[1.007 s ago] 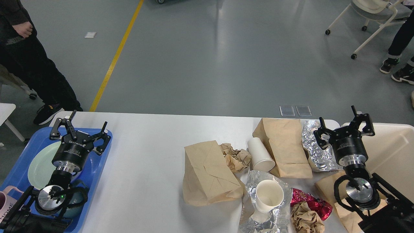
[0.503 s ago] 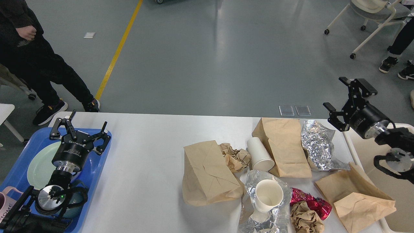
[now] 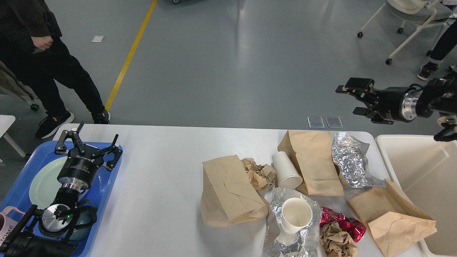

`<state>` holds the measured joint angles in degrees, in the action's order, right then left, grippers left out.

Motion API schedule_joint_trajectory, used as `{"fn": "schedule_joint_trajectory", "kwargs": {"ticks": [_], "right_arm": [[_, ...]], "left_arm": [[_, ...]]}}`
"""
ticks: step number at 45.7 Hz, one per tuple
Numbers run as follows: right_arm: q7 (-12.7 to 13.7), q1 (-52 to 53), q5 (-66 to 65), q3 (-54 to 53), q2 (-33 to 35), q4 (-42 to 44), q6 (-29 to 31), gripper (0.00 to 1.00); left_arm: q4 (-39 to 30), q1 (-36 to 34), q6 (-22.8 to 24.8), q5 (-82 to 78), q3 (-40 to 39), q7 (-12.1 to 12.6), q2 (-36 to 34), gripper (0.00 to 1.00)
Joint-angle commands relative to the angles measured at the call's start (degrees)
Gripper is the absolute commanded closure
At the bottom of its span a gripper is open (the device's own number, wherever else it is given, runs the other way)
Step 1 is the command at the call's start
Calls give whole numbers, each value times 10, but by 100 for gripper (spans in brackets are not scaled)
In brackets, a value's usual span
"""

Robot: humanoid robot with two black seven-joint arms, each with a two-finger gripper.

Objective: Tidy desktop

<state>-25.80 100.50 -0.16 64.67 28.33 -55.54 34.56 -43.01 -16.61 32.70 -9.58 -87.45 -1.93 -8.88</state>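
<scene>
Spanning the view from side to side, the matte white desktop (image 3: 160, 185) with rounded corners is seen below both grippers. Crumpled brown paper bags (image 3: 228, 192), foil (image 3: 350, 164) and paper cups (image 3: 285, 171) are littered below-left of the right gripper (image 3: 353, 100), fingers spread wide, empty, over grey floor (image 3: 228, 64). Left gripper (image 3: 87, 142) spread wide above a blue tray (image 3: 110, 178).

Tray (image 3: 110, 178) at the desktop (image 3: 160, 200)'s left end, bin (image 3: 425, 171) at its right.
</scene>
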Motion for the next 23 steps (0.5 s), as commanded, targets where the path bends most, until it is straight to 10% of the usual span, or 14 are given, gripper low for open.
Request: {"fn": "schedule_joint_trajectory", "kwargs": {"ticks": [1, 6, 16, 23], "right_arm": [[7, 111, 0, 83, -73, -58, 95, 0], [71, 199, 0, 120, -112, -133, 104, 0], [348, 338, 37, 126, -120, -288, 94, 0], [397, 418, 89, 164, -117, -380, 94, 0]], "left_arm": [[0, 0, 0, 0, 0, 0, 0, 3], [-1, 0, 0, 0, 0, 0, 0, 3], [0, 0, 0, 0, 0, 0, 0, 3], [0, 0, 0, 0, 0, 0, 0, 3]]}}
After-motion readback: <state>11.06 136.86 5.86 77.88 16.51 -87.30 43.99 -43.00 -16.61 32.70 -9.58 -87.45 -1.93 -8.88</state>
